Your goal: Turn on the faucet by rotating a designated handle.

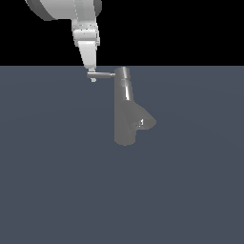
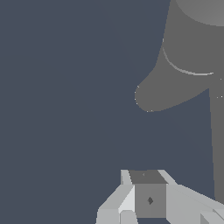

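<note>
The shiny grey faucet (image 1: 126, 114) stands upright mid-scene, its stubby spout (image 1: 147, 122) pointing toward the exterior view's right. The handle (image 1: 104, 74), a thin straight rod, sticks out of the narrow top cap toward the exterior view's left. My gripper (image 1: 93, 77) comes down from above at the rod's free end, its tip touching or right beside that end. In the wrist view the faucet (image 2: 192, 48) is seen from above with its spout (image 2: 151, 96), and the handle (image 2: 217, 144) runs along the picture's edge. The gripper (image 2: 150, 199) shows no gap between its fingers (image 2: 118, 202) and holds nothing.
A flat dark blue-grey floor (image 1: 57, 181) stretches all around the faucet. The white arm (image 1: 71, 9) enters from the upper part of the exterior view's left. Nothing else stands in the scene.
</note>
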